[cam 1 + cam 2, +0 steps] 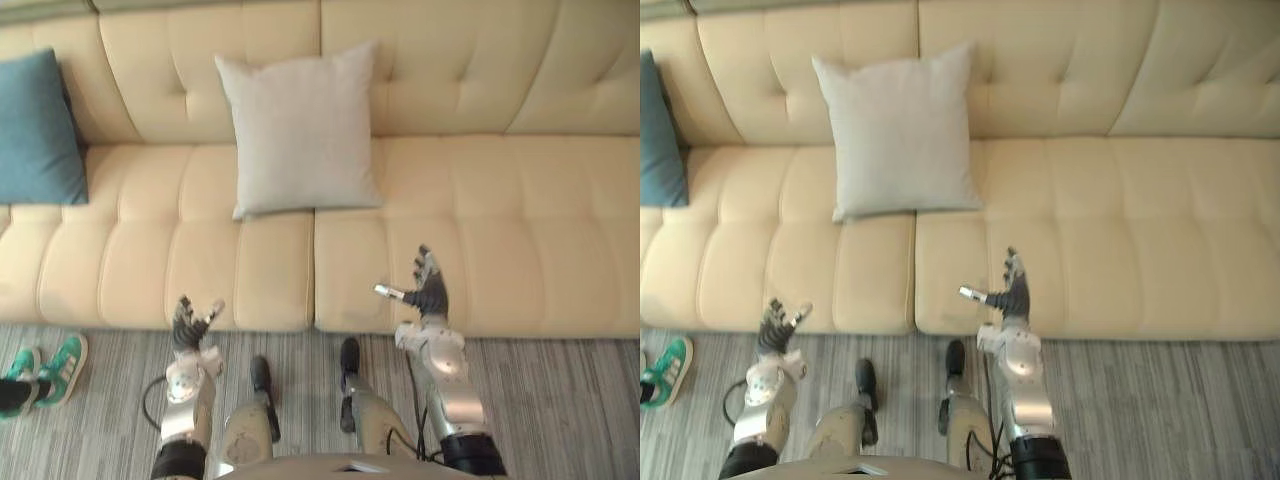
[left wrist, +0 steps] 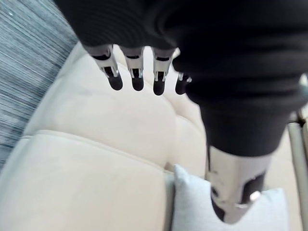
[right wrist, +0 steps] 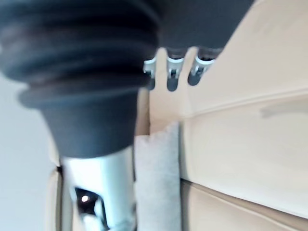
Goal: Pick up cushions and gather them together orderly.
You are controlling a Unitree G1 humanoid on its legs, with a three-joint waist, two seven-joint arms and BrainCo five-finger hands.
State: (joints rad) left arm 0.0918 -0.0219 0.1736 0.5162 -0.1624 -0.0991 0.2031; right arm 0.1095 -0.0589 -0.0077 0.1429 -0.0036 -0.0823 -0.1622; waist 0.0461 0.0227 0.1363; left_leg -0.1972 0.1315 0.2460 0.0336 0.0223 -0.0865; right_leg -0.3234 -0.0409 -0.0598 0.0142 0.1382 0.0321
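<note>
A living room in a home, by the look of it; a long cream sofa (image 1: 500, 200) with buttoned, tufted seat and back runs across the scene; a pale grey cushion (image 1: 300, 130) leans upright against its back, and a teal cushion (image 1: 38, 130) stands at its left end; a grey striped carpet (image 1: 560, 400) covers the floor in front; a person's green shoes (image 1: 50, 370) stand on it.
</note>
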